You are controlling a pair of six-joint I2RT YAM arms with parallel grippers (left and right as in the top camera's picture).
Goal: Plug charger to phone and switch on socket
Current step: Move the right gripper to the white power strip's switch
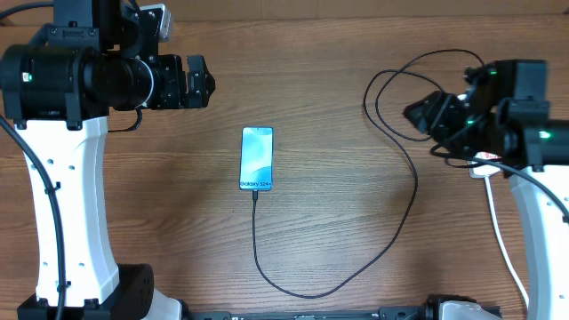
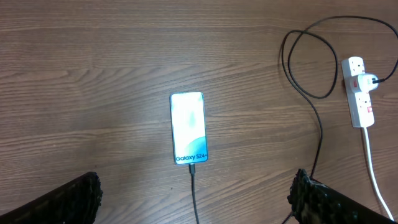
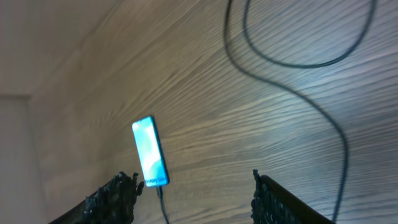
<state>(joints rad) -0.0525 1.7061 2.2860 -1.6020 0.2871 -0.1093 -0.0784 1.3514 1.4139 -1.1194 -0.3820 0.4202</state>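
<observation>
Left pincer [image 1: 203,82]: released, jaws wide, hanging over the far-left part of the tabletop.
Right pincer [image 1: 425,120]: released, over the socket [image 2: 359,93] at the right edge.
Phone [image 1: 256,158]: mid-table, a flat glossy slab with the charger [image 1: 414,191] tip at its near end.
Risk: a finger could catch the thin loopy cable, or push the light plastic strip across the smooth wood.
</observation>
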